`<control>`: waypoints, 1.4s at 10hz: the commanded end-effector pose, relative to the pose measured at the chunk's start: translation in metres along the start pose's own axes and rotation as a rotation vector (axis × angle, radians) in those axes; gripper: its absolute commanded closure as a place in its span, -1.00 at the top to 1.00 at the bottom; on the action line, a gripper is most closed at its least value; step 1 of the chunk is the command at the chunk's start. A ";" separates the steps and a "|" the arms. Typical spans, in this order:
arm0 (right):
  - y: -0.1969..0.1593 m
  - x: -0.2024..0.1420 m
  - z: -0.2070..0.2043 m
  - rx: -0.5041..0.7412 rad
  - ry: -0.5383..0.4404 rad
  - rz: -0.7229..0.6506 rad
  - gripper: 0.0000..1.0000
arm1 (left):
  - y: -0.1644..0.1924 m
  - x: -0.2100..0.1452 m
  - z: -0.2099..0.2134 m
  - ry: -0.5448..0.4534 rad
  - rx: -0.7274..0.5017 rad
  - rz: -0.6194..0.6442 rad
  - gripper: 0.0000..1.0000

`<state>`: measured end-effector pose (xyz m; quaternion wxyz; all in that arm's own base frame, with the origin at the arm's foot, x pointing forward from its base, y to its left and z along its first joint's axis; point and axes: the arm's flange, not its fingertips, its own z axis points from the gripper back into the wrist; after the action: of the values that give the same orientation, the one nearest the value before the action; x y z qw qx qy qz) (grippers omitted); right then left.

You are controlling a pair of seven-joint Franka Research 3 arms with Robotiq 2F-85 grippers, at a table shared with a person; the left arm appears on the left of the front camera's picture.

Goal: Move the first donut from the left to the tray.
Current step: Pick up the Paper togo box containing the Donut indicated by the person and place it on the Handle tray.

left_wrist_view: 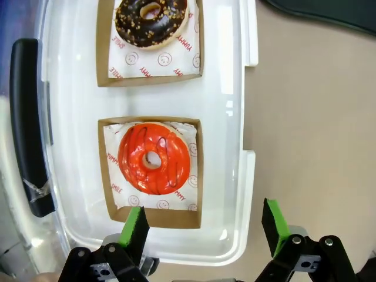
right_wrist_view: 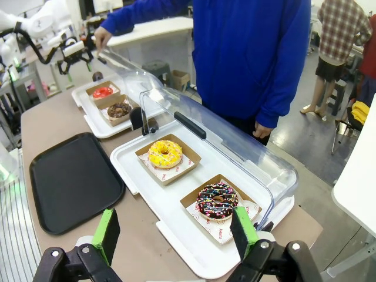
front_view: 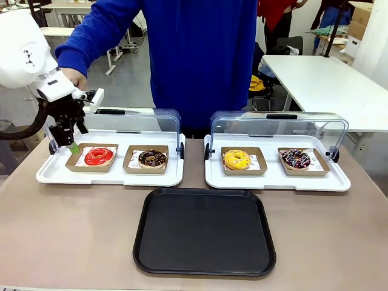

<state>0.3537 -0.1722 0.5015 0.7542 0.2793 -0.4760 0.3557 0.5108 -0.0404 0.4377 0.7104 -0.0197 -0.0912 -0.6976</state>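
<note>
Both sets of jaws standing wide, holding nothing. Left gripper hovering over near edge of red donut box; right gripper hanging well apart.

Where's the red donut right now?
Front view: the red-glazed donut sits in its box on the left white tray, left of the chocolate donut, beside the open left gripper.

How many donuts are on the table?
4. The red donut and the chocolate donut sit on the left white tray; the yellow donut and the sprinkled donut on the right white tray. None seems hidden.
</note>
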 end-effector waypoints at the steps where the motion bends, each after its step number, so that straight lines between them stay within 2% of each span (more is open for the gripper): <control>1: -0.002 0.001 -0.001 -0.001 -0.030 0.025 1.00 | -0.002 0.001 0.006 -0.001 -0.004 -0.017 1.00; 4: -0.002 0.001 -0.001 -0.001 -0.030 0.025 1.00 | 0.000 0.001 0.003 -0.001 0.003 -0.003 1.00; 5: -0.002 0.001 -0.001 -0.001 -0.030 0.025 1.00 | -0.001 -0.005 -0.003 0.056 0.023 0.072 1.00; 9: -0.002 0.001 -0.001 -0.001 -0.030 0.025 1.00 | -0.007 -0.013 -0.034 0.091 0.030 0.076 1.00; 11: -0.002 0.001 -0.001 -0.001 -0.030 0.025 1.00 | -0.010 -0.015 -0.048 0.085 0.087 0.102 1.00; 14: -0.002 0.001 -0.001 -0.001 -0.030 0.025 1.00 | -0.009 -0.025 -0.067 0.140 0.120 0.096 1.00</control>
<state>0.3535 -0.1726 0.5015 0.7543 0.2794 -0.4761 0.3555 0.5101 -0.0290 0.3751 0.7426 0.0441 -0.0928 -0.6618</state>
